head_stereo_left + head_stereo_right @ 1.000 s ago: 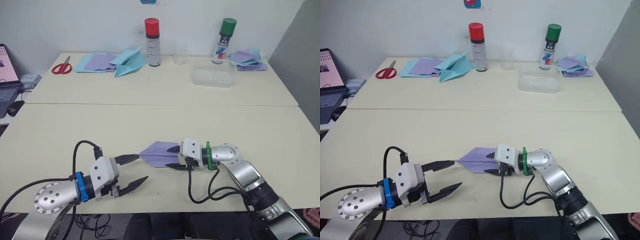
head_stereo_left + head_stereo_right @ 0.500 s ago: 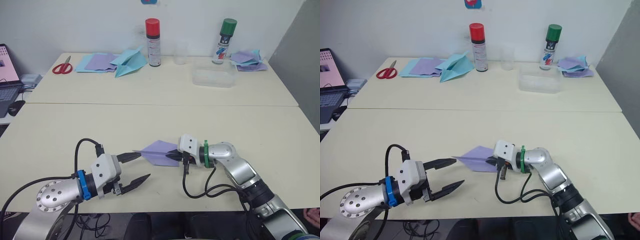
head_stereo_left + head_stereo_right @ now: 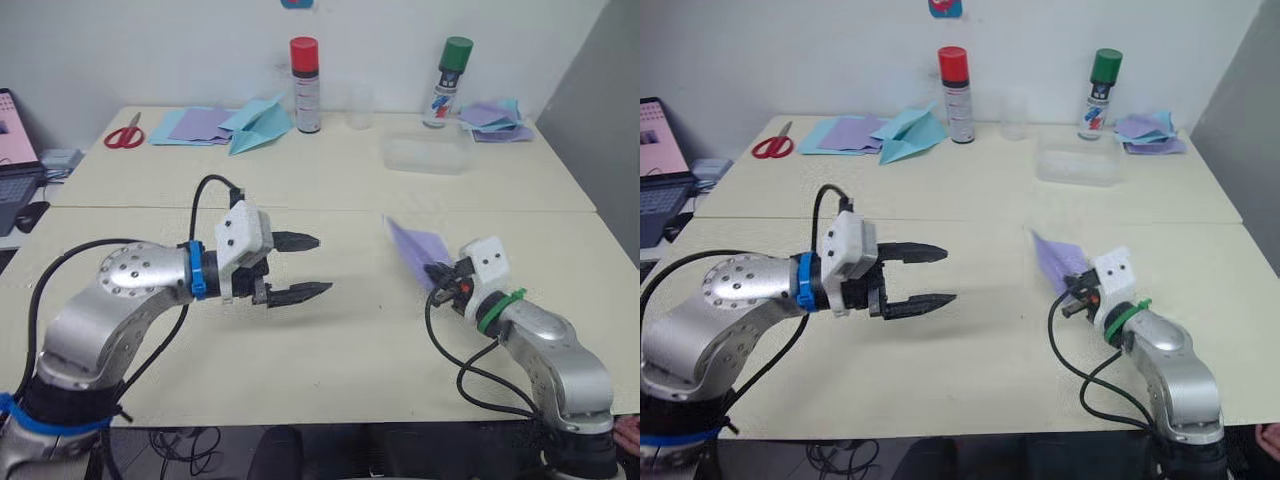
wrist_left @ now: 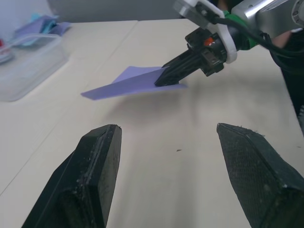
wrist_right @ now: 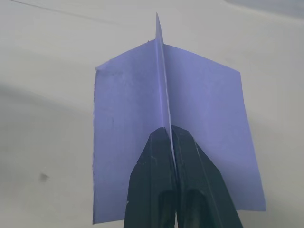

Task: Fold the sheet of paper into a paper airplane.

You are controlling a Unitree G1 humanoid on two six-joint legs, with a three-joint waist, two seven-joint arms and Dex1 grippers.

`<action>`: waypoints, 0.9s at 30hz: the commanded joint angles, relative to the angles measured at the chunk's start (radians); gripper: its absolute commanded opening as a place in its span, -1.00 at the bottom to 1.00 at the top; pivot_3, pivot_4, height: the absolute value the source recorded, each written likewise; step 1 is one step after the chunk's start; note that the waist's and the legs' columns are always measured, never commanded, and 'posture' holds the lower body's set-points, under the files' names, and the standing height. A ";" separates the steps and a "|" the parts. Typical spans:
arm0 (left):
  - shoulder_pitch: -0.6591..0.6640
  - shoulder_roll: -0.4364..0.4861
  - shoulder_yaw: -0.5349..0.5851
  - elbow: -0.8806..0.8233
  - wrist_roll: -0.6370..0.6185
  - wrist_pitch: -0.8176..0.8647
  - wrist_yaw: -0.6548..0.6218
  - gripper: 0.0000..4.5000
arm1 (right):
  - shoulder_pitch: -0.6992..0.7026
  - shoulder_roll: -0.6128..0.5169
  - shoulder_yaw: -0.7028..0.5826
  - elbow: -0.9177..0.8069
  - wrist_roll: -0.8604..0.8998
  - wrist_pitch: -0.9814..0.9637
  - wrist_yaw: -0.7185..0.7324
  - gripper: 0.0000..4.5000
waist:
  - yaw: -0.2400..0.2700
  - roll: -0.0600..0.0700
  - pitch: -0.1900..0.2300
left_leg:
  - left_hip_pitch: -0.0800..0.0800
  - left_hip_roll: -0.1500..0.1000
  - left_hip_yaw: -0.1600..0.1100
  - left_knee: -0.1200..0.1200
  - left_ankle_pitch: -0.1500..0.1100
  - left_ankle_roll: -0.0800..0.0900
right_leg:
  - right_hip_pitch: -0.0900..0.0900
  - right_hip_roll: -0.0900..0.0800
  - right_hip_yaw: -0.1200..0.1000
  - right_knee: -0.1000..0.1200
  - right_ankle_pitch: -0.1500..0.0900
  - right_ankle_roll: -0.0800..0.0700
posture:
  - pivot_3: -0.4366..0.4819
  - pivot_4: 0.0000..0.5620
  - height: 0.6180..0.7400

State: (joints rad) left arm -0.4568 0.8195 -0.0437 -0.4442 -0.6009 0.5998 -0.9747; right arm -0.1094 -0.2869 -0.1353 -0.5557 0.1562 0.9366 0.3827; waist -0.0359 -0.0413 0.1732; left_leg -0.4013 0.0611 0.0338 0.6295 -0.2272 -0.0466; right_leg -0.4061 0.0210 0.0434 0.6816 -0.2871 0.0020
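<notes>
The sheet of paper is folded into a small pointed lavender paper airplane, held up off the cream table at the right, nose pointing up and to the left. My right gripper is shut on its rear centre fold, and the right wrist view has the black fingers pinched on the crease with the airplane spreading to both sides. My left gripper hovers open over the table's middle left with nothing in it. From the left wrist the airplane lies beyond that gripper's spread fingers.
On the far table stand a red-capped spray can, a green-capped spray can and a clear plastic box. Red scissors, flat paper sheets and a light blue paper airplane lie back left. A laptop sits at the left edge.
My right gripper has swung to the right and lifted the paper airplane off the table. My left arm has risen and moved away from the front edge, still open.
</notes>
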 commanded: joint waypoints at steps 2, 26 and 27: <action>-0.110 -0.020 -0.048 0.084 0.039 -0.030 -0.065 0.58 | 0.036 0.051 -0.025 -0.016 -0.013 0.009 -0.105 -0.98 | 0.003 0.000 0.000 | 0.000 0.000 -0.001 0.000 0.000 0.000 | 0.000 0.003 -0.001 0.000 0.000 0.000 | -0.05 -0.47 1.00; 0.056 0.095 0.105 0.292 0.118 -0.141 -0.202 0.58 | -0.036 -0.439 -0.207 0.006 0.344 -0.077 0.449 0.99 | 0.004 0.001 0.001 | 0.000 0.001 0.000 0.000 0.000 0.000 | 0.000 0.009 0.001 -0.001 0.000 -0.001 | -0.05 -0.47 1.00; 0.085 0.124 0.126 0.314 0.133 -0.156 -0.210 0.58 | -0.006 -0.520 -0.241 0.051 0.373 -0.103 0.560 0.99 | 0.005 0.002 0.001 | 0.000 0.001 0.000 0.000 0.000 0.000 | 0.000 0.009 0.001 -0.001 0.000 -0.001 | -0.05 -0.47 1.00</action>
State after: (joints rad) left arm -0.3886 0.9117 0.0237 -0.1465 -0.4803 0.4778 -1.1600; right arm -0.1386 -0.7427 -0.3006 -0.5411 0.4711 0.8853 0.7714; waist -0.0312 -0.0398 0.1740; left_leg -0.4015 0.0624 0.0334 0.6294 -0.2275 -0.0460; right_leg -0.4063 0.0300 0.0439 0.6801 -0.2873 0.0004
